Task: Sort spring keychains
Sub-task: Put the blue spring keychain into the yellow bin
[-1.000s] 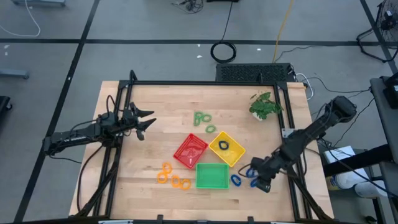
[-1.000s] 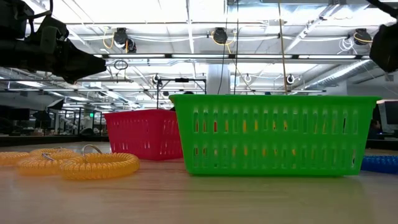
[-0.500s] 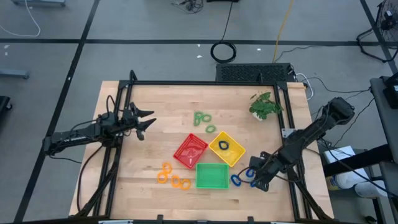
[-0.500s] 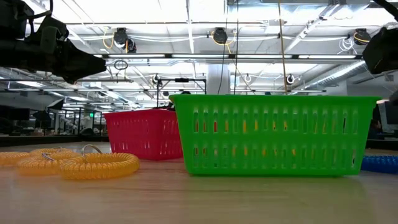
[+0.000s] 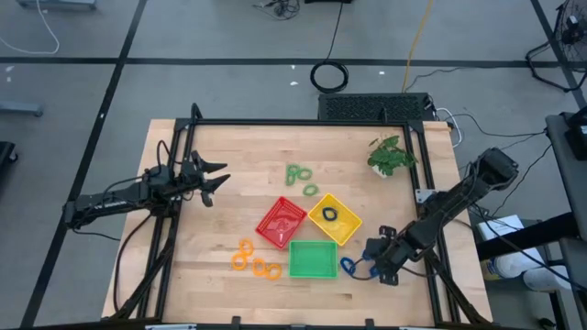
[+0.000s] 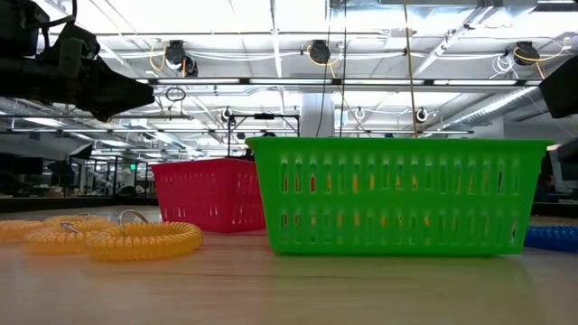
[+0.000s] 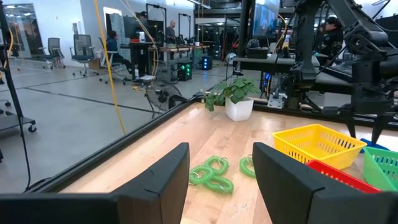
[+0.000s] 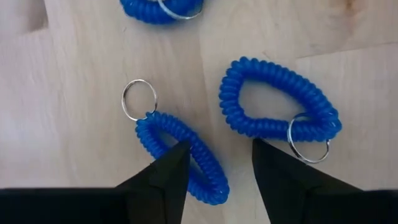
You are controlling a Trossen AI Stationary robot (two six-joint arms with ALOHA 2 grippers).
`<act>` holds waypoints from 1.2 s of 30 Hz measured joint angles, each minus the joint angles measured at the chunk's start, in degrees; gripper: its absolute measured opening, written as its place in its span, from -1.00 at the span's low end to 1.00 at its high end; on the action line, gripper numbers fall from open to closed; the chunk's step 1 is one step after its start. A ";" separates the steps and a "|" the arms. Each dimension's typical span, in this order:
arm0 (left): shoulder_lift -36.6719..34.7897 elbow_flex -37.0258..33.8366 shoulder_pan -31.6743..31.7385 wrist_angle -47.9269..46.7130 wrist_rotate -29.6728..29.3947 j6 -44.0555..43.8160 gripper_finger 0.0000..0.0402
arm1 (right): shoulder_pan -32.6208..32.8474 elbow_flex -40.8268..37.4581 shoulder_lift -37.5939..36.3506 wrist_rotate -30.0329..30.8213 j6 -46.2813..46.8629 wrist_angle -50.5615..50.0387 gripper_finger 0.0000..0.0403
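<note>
So I'm hovering my right gripper (image 8: 214,177), fingers apart, straddling a blue spring keychain (image 8: 181,155); centering its coil before I'm pinching.

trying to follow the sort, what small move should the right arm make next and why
Probably lower the right end effector and close on the blue spring keychain under it. Its fingers stand open, astride that coil, which lies flat on the table beside a second blue coil, apart from it.

Top blue keychain (image 8: 160,9) cut off by edge; right gripper (image 5: 374,266) hides blue keychains from above.
</note>
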 joint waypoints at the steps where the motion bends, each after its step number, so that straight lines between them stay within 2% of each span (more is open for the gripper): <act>1: 0.00 -0.02 0.02 0.00 0.00 0.00 -0.08 | 0.42 0.00 0.53 0.12 -0.11 -0.57 -0.21; 8: -0.02 0.00 0.00 0.00 0.00 0.00 -0.08 | 2.87 -0.06 2.67 -0.63 -0.16 -3.30 -0.20; 19: -0.01 -0.02 0.01 0.00 0.00 0.00 -0.08 | 4.37 -0.15 2.62 -0.91 -2.76 -1.56 -0.20; 27: -0.01 -0.02 0.00 0.02 0.00 0.00 -0.08 | 4.48 -0.22 2.83 1.77 -2.26 -8.23 -0.30; 30: -0.02 -0.02 0.00 0.02 0.00 0.00 -0.08 | 4.52 -0.24 2.85 3.10 1.21 -8.61 -0.36; 36: -0.02 -0.02 0.02 0.02 0.00 0.00 -0.08 | 4.46 -0.24 2.83 3.80 13.95 -8.86 -0.47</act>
